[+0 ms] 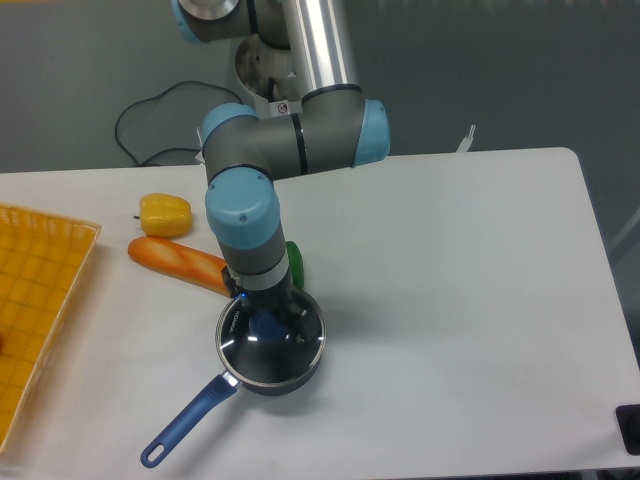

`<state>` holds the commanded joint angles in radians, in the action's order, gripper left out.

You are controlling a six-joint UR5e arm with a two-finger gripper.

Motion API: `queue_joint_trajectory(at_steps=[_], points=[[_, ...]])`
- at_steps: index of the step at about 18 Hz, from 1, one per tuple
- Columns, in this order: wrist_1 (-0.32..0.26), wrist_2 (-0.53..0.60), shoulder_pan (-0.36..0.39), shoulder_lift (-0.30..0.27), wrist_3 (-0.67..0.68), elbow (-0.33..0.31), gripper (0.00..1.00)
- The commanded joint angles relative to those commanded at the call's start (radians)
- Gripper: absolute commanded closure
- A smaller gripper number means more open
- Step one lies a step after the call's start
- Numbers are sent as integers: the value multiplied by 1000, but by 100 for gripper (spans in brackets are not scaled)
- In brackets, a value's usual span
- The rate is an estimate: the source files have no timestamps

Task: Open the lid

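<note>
1. One long blue handle (187,422) runs from the lower left of the frame up to the dark blue saucepan (272,375), which sits on the white desk (470,300) a little left of centre and low in the picture.
2. The lid (270,348), a clear glass disc with a thin silver rim, lies flat on top of the saucepan and covers its mouth; light glints off the glass.
3. The lid's blue knob (266,324) shows at the middle of the disc, right beneath the arm's wrist.
4. The hand (268,322) points straight down onto that knob, with dark fingers on either side of it. From where I stand I cannot tell whether they are pressed against the knob or only flanking it.
5. Just behind the saucepan, an orange baguette-shaped piece (178,263) lies slantwise toward the left, its near end hidden behind the wrist.
6. A green object (295,262) peeks out to the right of the wrist, mostly hidden.
7. Further back and left sits a yellow bell pepper (164,213).
8. At the left edge of the frame, an orange gridded tray (40,300) rests on the desk, cut off by the picture's border.
9. Beyond the desk's far edge, a black cable (150,118) loops in front of the grey backdrop in the upper left.
</note>
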<state>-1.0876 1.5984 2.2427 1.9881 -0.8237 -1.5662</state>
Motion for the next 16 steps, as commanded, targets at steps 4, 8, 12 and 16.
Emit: queue_joint_trajectory(at_steps=[4, 8, 12, 16], points=[[0, 3, -6, 5, 2, -2, 0], [-9, 2, -6, 3, 2, -3, 0], [-11, 2, -8, 5, 9, -11, 0], [-20, 0, -8, 3, 9, -9, 0]])
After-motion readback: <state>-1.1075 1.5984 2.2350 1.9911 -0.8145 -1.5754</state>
